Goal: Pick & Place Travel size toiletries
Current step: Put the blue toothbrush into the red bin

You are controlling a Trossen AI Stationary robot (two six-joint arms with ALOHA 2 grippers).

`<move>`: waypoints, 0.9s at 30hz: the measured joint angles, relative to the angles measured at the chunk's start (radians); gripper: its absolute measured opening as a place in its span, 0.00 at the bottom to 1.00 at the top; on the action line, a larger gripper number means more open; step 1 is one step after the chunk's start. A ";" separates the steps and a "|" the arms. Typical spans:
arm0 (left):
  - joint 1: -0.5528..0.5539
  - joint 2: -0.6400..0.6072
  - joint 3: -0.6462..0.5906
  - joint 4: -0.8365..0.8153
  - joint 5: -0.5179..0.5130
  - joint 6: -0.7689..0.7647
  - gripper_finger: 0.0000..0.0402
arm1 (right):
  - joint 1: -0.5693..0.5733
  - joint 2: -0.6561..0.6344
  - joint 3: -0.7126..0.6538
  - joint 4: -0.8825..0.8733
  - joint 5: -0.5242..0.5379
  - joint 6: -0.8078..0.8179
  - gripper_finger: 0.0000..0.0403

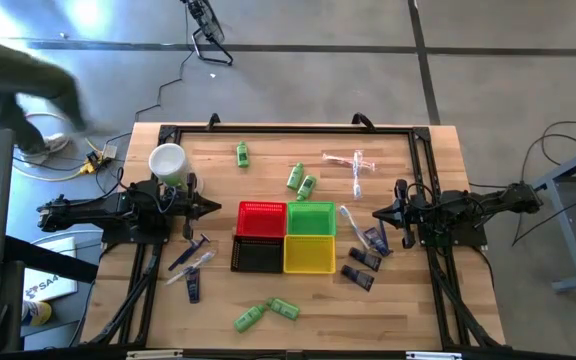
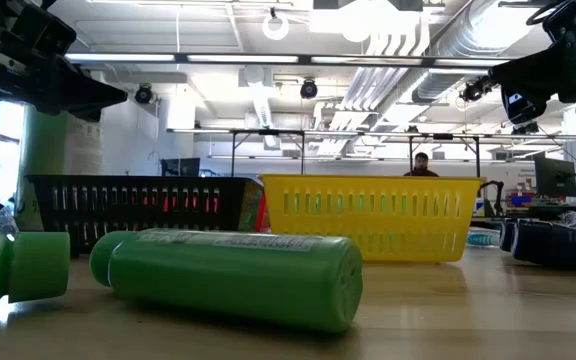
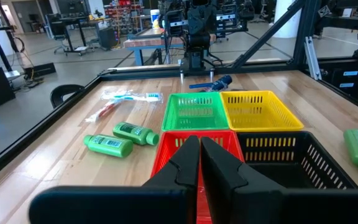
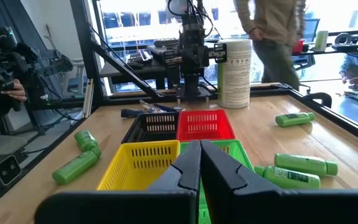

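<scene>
Left to right across the wooden worktop (image 1: 408, 320), seen from above.

Left edge: left tool (image 1: 214, 207), fingers pressed together, nothing pinched, level with the baskets and pointing at them. Just behind it a white round cup (image 1: 167, 160); its side carries print, too small to read.

In front of the left tool: a small heap of dark blue tubes and slim sticks (image 1: 192, 265), count unclear, perhaps four pieces lying crossed.

Green mini bottles, five counted: one alone (image 1: 241, 153) near the far edge; two touching (image 1: 301, 181) behind the green basket; two (image 1: 266, 313) near the front edge, lying end to end. Labels on the bottles carry text, illegible.

Centre: four baskets in a tight square. Red basket (image 1: 261, 218) far left, green basket (image 1: 311, 218) far right, black basket (image 1: 258, 255) near left, yellow basket (image 1: 309, 254) near right. All four look bare inside.

Right of centre: clear and pinkish toothbrush-like sticks (image 1: 353, 162), about two, crossed, near the far edge. Beside the green basket one more stick and three dark purple-blue tubes (image 1: 364, 262) strung toward the front.

Right edge: right tool (image 1: 378, 213), fingers pressed together, nothing pinched, pointing at the baskets.

A person (image 4: 272, 28) stands beyond the worktop.
</scene>
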 joint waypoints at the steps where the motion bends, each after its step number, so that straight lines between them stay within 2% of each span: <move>1: 0.000 0.000 0.000 0.000 0.000 0.000 0.03 | 0.000 0.000 0.000 0.000 0.000 0.000 0.01; 15: 0.000 0.000 0.000 0.000 0.000 0.000 0.03 | 0.000 0.000 0.000 0.026 0.000 0.000 0.01; 27: 0.000 0.000 0.000 0.000 0.000 0.000 0.03 | 0.001 0.025 0.000 0.140 -0.026 0.000 0.01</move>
